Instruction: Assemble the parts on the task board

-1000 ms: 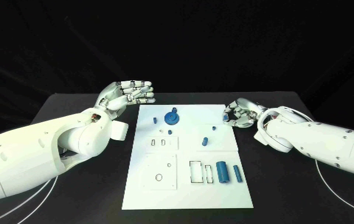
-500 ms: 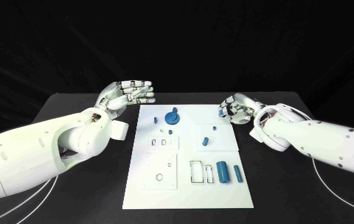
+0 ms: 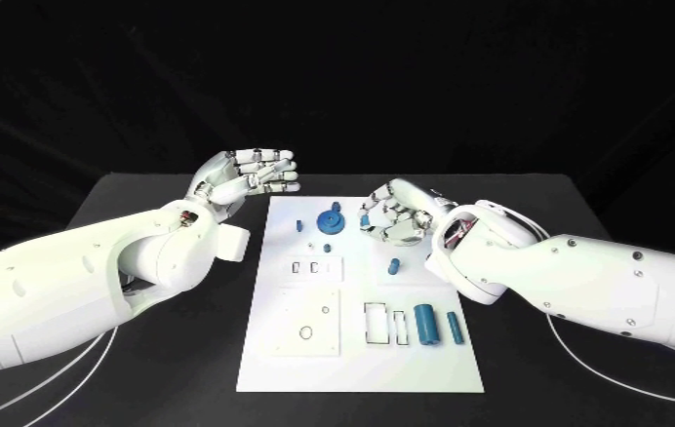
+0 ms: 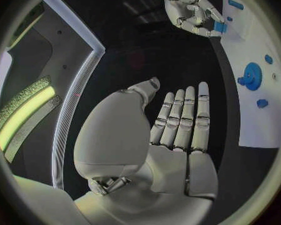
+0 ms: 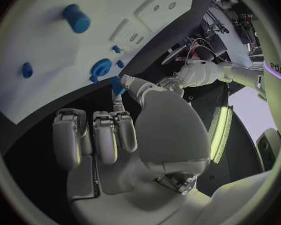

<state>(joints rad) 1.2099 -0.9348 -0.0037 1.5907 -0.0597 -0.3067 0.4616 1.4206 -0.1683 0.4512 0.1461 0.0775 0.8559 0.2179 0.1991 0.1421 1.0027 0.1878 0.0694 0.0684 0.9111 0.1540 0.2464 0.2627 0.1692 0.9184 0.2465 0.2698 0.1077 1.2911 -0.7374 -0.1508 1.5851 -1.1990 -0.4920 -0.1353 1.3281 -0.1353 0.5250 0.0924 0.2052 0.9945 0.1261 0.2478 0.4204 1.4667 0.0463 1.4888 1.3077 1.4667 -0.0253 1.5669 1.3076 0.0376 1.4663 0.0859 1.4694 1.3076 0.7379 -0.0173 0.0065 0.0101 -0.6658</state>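
Since a second ago the right hand (image 3: 394, 217) has swung in from the board's right edge to above the upper middle of the task board (image 3: 359, 368), fingers curled, seemingly pinching a small blue part (image 5: 117, 85) between thumb and fingertip. Its neighbour, the left hand (image 3: 254, 175), stays raised beside the board's far left corner, holding nothing, fingers straight and close together. Blue gear (image 3: 331, 220) stands just beside the right hand; cylinders (image 3: 425, 326) lie near the board's lower right. Black table (image 3: 155, 388) beneath.

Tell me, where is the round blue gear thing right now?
In the head view the blue gear sits on the far part of the white task board, with a small blue part on one side and the right hand hovering on the other.
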